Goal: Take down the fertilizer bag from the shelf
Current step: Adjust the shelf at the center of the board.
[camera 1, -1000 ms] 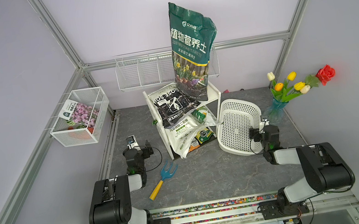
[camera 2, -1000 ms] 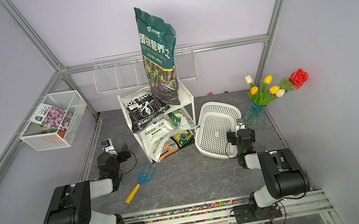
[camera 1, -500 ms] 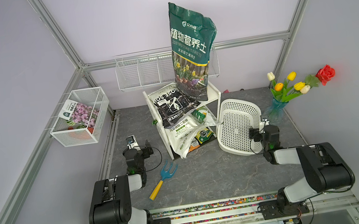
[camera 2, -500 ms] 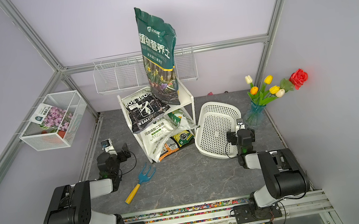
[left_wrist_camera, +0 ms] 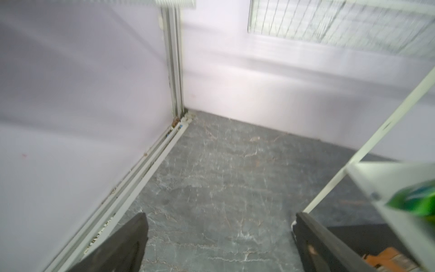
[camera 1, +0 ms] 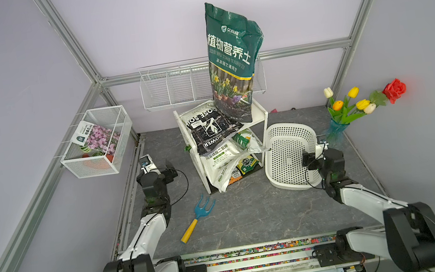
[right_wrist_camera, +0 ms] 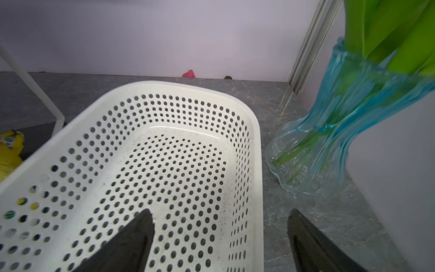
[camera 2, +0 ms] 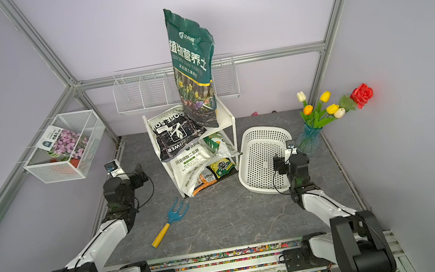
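Open floor in front of shelf, only a rake lying there. Right of shelf is tight: basket just beside it, vase beyond. Left of shelf is free to the wall. Tall green bag stands on top tier, with wire rack behind.

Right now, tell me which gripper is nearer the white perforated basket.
Right. The right gripper is at the basket's rim; the left gripper is across the shelf from it.

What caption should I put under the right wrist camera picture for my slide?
Open right gripper at the white holey basket, with the blue glass vase standing beside it.
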You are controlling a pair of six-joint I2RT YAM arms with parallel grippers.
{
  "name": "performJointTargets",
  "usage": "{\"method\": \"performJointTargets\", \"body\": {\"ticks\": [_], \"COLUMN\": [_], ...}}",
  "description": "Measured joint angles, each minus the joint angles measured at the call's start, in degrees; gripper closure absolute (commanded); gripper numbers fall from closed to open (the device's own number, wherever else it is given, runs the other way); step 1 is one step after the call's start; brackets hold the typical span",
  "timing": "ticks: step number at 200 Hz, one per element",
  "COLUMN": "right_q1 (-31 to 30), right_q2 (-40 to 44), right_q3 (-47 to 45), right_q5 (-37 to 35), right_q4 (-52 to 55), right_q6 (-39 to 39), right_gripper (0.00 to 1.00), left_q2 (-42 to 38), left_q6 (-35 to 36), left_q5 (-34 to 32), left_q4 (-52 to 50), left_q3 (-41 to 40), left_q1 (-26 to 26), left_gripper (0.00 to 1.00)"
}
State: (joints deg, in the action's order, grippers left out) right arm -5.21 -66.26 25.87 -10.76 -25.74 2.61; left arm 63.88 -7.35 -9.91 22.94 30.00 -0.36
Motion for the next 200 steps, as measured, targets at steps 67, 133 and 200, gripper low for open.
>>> {"method": "performJointTargets", "body": {"ticks": [67, 133, 200], "right_q1": [-5.9, -20.1, -20.4], "right_q2": [11.2, 7.9, 2.8], "right_q3": [10.3, 21.2, 26.1], "right_q5": [-0.1, 6.5, 13.2], "right_q4": [24.4, 39.6, 43.0], "right_q6": [3.0, 7.4, 9.4], "right_gripper": [0.14, 0.27, 0.31], "left_q2": [-15.6, -27.4, -22.8], "left_q6": [-7.3, -16.5, -17.9], "left_q5": [-4.1, -13.7, -12.4], "left_q4": [-20.2, -33.6, -32.3], "left_q3": [0.8, 2.1, 10.7], "left_q1": [-11.5, -32.5, -43.4], "left_gripper": [0.1, 0.52, 0.55]}}
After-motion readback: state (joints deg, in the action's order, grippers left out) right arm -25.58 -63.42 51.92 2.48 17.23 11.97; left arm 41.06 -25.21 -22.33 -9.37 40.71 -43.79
